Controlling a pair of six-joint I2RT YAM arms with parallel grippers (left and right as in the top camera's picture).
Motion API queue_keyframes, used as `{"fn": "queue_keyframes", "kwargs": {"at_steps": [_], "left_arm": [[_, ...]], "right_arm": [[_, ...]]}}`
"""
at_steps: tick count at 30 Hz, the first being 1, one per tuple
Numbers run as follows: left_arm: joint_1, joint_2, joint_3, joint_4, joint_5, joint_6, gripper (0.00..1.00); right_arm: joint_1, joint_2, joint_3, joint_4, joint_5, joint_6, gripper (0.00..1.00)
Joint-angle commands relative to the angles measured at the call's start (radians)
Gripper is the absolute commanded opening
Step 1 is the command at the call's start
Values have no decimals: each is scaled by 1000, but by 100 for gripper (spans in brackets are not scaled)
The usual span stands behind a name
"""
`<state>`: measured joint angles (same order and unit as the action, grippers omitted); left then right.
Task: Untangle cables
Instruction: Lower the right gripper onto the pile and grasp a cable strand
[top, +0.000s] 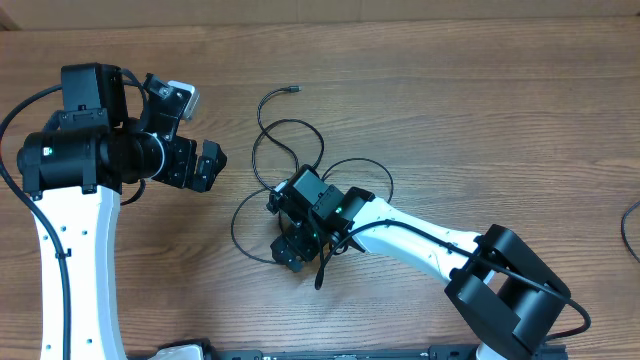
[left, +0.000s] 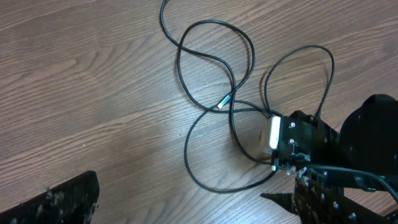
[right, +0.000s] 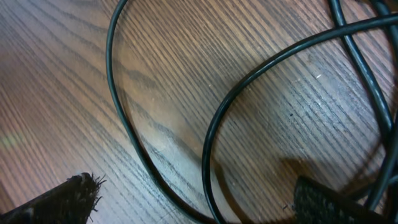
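My right hand (right: 199, 202), wide open and empty, hangs over two strands of the cables (right: 207, 149), looped at the middle of the desk (top: 480, 120). Closing here I could pinch both and drag the tangle tighter. My left hand (top: 208, 165), also open and empty, hovers toward the left edge.

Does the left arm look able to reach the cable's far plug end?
Probably yes: the left fingers stand open nearby, only bare table lies between, and the right arm sits over the loops, away from the plug end.
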<state>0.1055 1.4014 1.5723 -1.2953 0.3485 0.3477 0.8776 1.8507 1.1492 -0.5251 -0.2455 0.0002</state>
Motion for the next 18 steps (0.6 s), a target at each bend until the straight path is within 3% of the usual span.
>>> {"fn": "queue_keyframes", "kwargs": {"at_steps": [1,18], "left_arm": [[5,-1,8,-2,15,12,100],[5,-1,8,-2,15,12,100]], "right_arm": [[4,10,-34,42,9,-6,100],[4,10,-57,126,11,-49,98]]}}
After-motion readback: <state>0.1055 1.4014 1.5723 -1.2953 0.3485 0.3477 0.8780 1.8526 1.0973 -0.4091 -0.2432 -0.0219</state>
